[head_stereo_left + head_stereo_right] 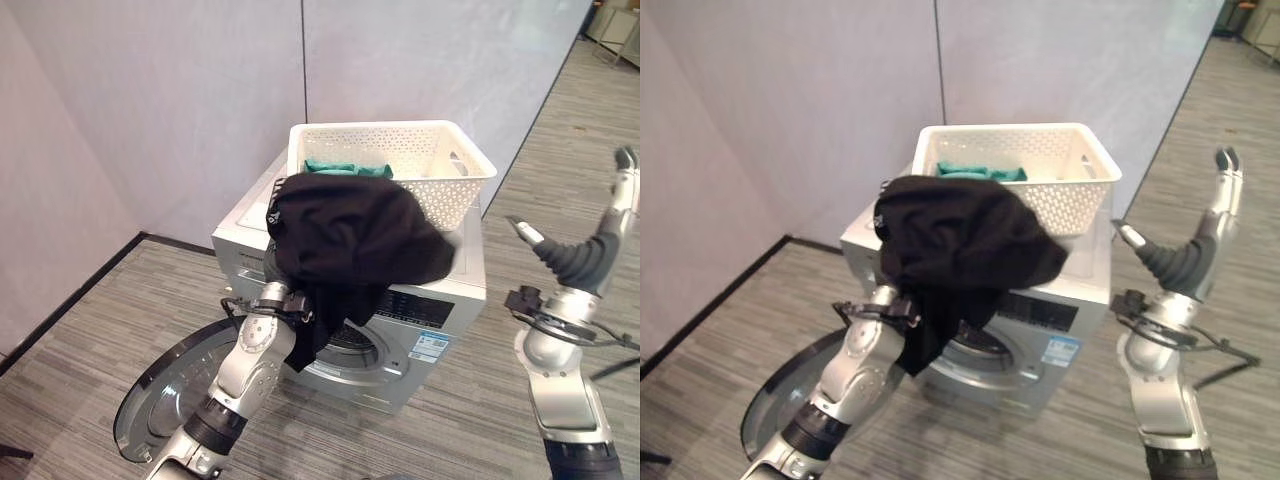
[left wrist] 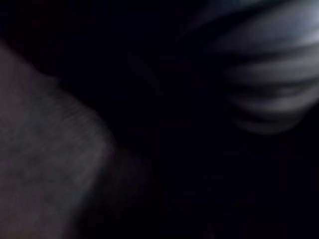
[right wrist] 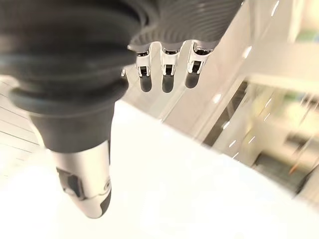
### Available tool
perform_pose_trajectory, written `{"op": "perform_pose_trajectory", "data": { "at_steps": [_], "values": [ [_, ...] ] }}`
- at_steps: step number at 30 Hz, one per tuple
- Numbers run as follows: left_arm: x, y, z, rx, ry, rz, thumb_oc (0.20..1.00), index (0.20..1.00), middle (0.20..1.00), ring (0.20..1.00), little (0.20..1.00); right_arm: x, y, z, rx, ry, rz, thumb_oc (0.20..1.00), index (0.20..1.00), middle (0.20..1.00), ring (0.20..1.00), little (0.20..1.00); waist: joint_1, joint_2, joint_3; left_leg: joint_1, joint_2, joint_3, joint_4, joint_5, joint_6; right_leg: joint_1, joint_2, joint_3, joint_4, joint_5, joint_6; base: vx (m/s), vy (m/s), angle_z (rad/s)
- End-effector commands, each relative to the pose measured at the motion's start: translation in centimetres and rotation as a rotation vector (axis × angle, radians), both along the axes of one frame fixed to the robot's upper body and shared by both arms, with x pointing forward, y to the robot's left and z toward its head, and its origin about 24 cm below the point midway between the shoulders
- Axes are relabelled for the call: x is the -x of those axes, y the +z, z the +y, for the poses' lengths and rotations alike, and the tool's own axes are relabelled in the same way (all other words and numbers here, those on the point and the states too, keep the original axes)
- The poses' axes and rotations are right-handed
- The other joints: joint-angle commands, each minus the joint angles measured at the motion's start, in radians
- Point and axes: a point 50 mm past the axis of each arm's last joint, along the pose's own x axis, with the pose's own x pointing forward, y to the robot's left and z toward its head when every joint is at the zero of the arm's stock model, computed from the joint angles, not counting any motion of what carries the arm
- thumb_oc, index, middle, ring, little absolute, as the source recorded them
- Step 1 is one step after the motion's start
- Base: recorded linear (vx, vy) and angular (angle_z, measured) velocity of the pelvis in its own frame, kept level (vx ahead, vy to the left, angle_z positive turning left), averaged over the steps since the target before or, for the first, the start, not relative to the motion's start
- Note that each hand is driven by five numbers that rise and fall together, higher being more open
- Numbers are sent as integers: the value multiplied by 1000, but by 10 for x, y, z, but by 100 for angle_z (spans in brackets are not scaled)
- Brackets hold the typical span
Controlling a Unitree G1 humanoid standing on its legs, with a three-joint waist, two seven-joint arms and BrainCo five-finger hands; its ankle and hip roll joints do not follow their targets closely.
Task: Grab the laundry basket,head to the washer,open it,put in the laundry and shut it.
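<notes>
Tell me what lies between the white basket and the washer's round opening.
In the left eye view, a black garment hangs between the laundry basket and the washer opening, draped over the left arm.

Quick count of what's here: one washer, front-loading, with its one round door swung open down by the floor. One white laundry basket sitting on top of it. Two pieces of laundry as far as I can tell: one black garment draped out in front, and one teal item inside the basket. Could be more under the teal one, can't tell.
</notes>
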Motion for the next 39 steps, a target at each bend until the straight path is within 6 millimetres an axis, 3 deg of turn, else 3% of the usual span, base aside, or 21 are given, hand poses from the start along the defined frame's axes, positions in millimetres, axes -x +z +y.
{"op": "perform_pose_trajectory", "data": {
  "at_steps": [1, 5, 6, 7, 11, 13, 15, 17, 20, 29, 36, 39],
  "values": [
    [1, 40, -7, 64, -42, -214, 200, 200, 200, 200, 200, 4, 19, -24, 120, -157, -71, 1000, 1000, 1000, 1000, 1000, -5, 28, -19, -63, 49, 36, 61, -48, -16, 20, -10, -19, 12, -145, 20, 19, 11, -8],
    [4, 42, -8, 101, -73, -223, 200, 200, 200, 200, 200, 21, -18, -64, 166, -402, 134, 1000, 1000, 1000, 1000, 1000, 3, 17, -19, -73, 48, 30, 65, -48, -16, 24, -11, -29, 12, -148, 21, 0, 0, 0],
    [4, 43, -9, 115, -92, -224, 200, 200, 200, 200, 200, 33, -47, -85, 157, -512, 289, 1000, 1000, 1000, 1000, 1000, 11, 9, -15, -78, 48, 23, 66, -47, -16, 26, -10, -35, 11, -149, 23, 1, -17, 7],
    [4, 43, -9, 115, -93, -224, 200, 200, 200, 200, 200, 33, -48, -85, 156, -512, 288, 1000, 1000, 1000, 1000, 1000, 11, 9, -16, -79, 47, 23, 67, -47, -16, 25, -10, -35, 11, -149, 23, -5, -26, 14],
    [3, 44, -16, 139, -141, -220, 200, 200, 200, 200, 200, 56, -99, -107, 96, -633, 537, 1000, 1000, 1000, 1000, 1000, 28, -7, -10, -96, 47, 6, 71, -46, -16, 26, -10, -56, 9, -153, 24, -20, -30, 7],
    [1, 46, -21, 144, -166, -221, 200, 200, 200, 200, 200, 69, -133, -110, 14, -670, 671, 1000, 1000, 1000, 1000, 1000, 39, -12, -3, -104, 45, -2, 73, -44, -16, 24, -9, -62, 9, -153, 24, -29, -28, 6],
    [1, 46, -22, 142, -174, -219, 200, 200, 200, 200, 200, 72, -144, -110, -15, -676, 710, 1000, 1000, 1000, 1000, 1000, 42, -14, -1, -106, 45, -4, 74, -44, -16, 23, -9, -65, 9, -154, 23, -5, -15, 12],
    [3, 42, -26, 147, -213, -205, 200, 200, 200, 200, 200, 87, -175, -107, -108, -691, 844, 1000, 1000, 1000, 1000, 1000, 57, -19, 6, -114, 43, -14, 76, -42, -17, 26, -8, -75, 8, -157, 22, 4, -33, 19],
    [10, 30, -15, 133, -215, -184, 200, 200, 200, 200, 200, 105, -213, -94, -245, -667, 1006, 1000, 1000, 1000, 1000, 1000, 83, -24, 21, -124, 42, -25, 79, -40, -19, 23, -7, -84, 8, -158, 21, -5, -32, 10],
    [30, 1, 28, 61, -123, -131, 200, 200, 200, 200, 200, 129, -254, -68, -301, -530, 1292, 1000, 1000, 1000, 1000, 1000, 139, -25, 52, -150, 33, -47, 87, -38, -21, 20, -10, -113, 8, -159, 22, -1, -14, 12],
    [43, -24, 56, -7, -53, -48, 200, 200, 200, 200, 200, 113, -257, -60, -306, -437, 1315, 1000, 1000, 1000, 1000, 1000, 170, 2, 100, -193, 15, -61, 92, -40, -15, -18, -27, -125, 8, -148, 28, -45, 17, 9],
    [47, -34, 57, -26, -58, -3, 200, 200, 200, 200, 200, 103, -255, -56, -317, -410, 1286, 1000, 1000, 1000, 1000, 1000, 176, 16, 120, -229, 9, -65, 94, -39, -13, -48, -34, -131, 8, -144, 29, -55, 24, 4]
  ]
}}
